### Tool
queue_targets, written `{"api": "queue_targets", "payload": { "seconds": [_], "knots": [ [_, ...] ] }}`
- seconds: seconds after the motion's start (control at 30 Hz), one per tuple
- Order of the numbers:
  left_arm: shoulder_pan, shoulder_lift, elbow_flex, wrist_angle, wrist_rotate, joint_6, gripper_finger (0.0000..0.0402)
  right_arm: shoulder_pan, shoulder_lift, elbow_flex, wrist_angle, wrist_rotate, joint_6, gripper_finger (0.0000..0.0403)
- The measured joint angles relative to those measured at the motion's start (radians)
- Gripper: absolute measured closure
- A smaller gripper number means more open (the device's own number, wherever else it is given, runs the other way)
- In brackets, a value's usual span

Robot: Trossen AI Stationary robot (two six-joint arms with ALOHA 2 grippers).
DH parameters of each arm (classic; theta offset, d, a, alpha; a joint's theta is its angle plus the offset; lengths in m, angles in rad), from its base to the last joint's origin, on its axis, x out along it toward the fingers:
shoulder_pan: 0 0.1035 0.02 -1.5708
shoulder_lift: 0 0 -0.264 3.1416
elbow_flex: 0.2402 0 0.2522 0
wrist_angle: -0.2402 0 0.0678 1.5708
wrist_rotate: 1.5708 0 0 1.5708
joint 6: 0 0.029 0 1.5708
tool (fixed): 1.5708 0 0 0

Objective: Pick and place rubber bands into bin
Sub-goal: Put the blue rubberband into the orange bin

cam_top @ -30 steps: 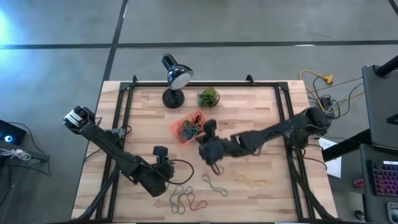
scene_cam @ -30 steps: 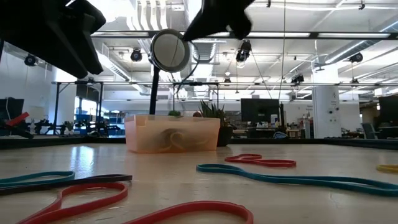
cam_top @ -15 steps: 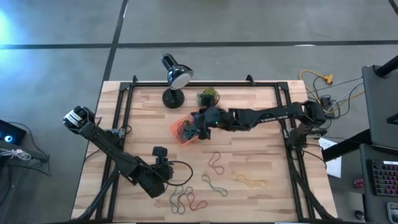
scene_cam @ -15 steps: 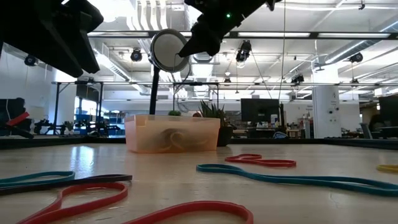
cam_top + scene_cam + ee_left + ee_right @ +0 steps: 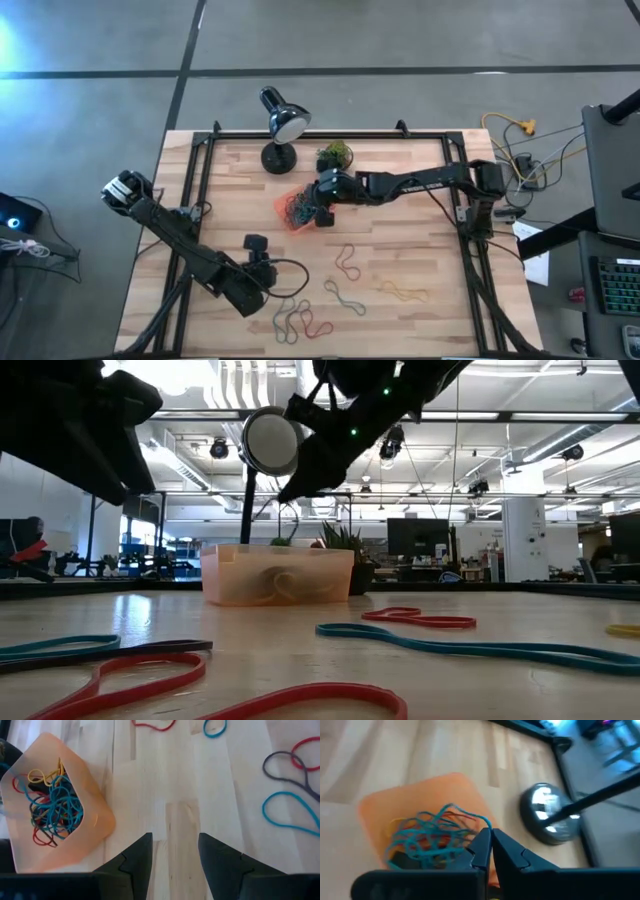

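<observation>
The orange-red bin (image 5: pixel 283 203) sits on the table's far middle with a tangle of rubber bands (image 5: pixel 52 807) inside. My right gripper (image 5: pixel 320 212) hovers just above the bin's right end, shut on a teal rubber band (image 5: pixel 470 815). In the low view the gripper (image 5: pixel 290 495) is over the bin (image 5: pixel 278 575). My left gripper (image 5: pixel 262 272) waits open near the table's near-left part, touching nothing. Loose bands lie flat on the wood: a red one (image 5: pixel 347 262), a teal one (image 5: pixel 343 297), a yellow one (image 5: pixel 407 292) and a cluster (image 5: pixel 298 320). My right gripper pinches a teal rubber band between its two fingertips, at the top of its loop (image 5: pixel 485 823). The fingers slant down from the table's right. The thin loop (image 5: pixel 285 522) hangs slack below the fingertips, its lower part reaching the pile in the bin (image 5: pixel 420 795).
A black desk lamp (image 5: pixel 278 125) and a small green potted plant (image 5: pixel 334 155) stand just beyond the bin at the far edge. Black frame rails (image 5: pixel 198 190) run along the table's left and right sides. Bare wood lies between the bin and the loose bands.
My right gripper has travelled from the table's middle, by the red band, toward the far side. It now stands over the bin and has come down toward it. The left arm has kept still.
</observation>
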State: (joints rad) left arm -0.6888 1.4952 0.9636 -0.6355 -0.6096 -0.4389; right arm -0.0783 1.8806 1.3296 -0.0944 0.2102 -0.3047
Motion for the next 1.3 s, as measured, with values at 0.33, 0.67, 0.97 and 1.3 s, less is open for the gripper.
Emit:
{"api": "queue_targets", "payload": {
  "seconds": [0.33, 0.67, 0.97, 1.3],
  "knots": [
    [0.0, 0.0, -0.004, 0.007, -0.001, 0.0, 0.0257, -0.024, 0.015, 0.004, -0.002, -0.103, 0.089, 0.0301],
    [0.0, 0.0, -0.004, 0.038, 0.028, 0.003, 0.0257, 0.025, 0.013, 0.095, -0.252, -0.337, 0.089, 0.0246],
    [-0.003, 0.007, -0.007, 0.21, 0.28, 0.0, 0.0257, 0.203, 0.011, 0.126, -0.445, -0.595, 0.171, 0.0265],
    [0.007, 0.083, -0.018, 0.349, 0.312, -0.061, 0.0257, 0.437, 0.011, 0.11, -0.452, -0.489, 0.33, 0.0289]
  ]
}}
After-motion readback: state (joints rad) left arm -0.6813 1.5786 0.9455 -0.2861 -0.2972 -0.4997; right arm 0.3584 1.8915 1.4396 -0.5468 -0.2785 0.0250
